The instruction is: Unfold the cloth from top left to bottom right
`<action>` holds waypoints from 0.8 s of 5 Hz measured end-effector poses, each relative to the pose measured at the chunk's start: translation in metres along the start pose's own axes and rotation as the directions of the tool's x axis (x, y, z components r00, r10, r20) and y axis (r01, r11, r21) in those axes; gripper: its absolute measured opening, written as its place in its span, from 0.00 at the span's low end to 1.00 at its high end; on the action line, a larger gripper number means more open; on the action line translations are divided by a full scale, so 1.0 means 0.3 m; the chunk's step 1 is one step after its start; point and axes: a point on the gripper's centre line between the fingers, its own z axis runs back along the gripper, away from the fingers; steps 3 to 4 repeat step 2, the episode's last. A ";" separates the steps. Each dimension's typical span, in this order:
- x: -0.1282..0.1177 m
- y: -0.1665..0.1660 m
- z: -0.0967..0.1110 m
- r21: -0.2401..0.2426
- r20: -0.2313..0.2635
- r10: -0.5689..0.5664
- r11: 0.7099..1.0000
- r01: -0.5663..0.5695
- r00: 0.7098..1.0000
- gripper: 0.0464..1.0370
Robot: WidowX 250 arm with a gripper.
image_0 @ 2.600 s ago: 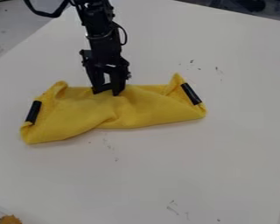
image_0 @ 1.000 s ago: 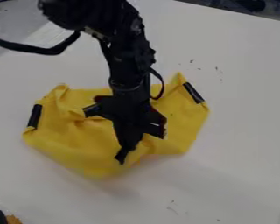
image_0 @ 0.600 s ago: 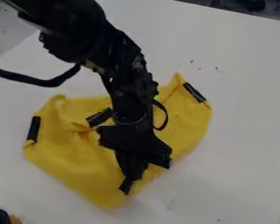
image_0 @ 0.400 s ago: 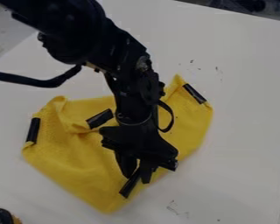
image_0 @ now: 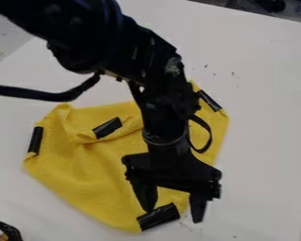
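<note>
Nearest you, the gripper has just spread its fingers and let go of the cloth's near corner, so your pincer is released and holds nothing. One finger sits just beside the near black strip; the other is past the cloth's edge. Since the earlier frames, that corner has come from the folded band towards the bottom of the view, so the main unfolding looks largely done.

Farther back, a ridge still runs through the cloth by the middle black strip, and the far-left corner looks curled; you may need another tug there. The left black strip and far-right black strip mark the sides. The cloth lies straight on the white table, not in a container.
</note>
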 end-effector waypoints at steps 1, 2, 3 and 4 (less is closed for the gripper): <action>-0.018 -0.030 -0.003 0.020 0.024 0.010 1.000 -0.011 1.000 0.97; -0.016 -0.014 -0.005 0.088 0.049 -0.024 0.996 0.019 0.999 0.96; -0.016 -0.014 -0.005 0.088 0.049 -0.024 0.996 0.019 0.999 0.96; -0.016 -0.014 -0.005 0.088 0.049 -0.024 0.996 0.019 0.999 0.96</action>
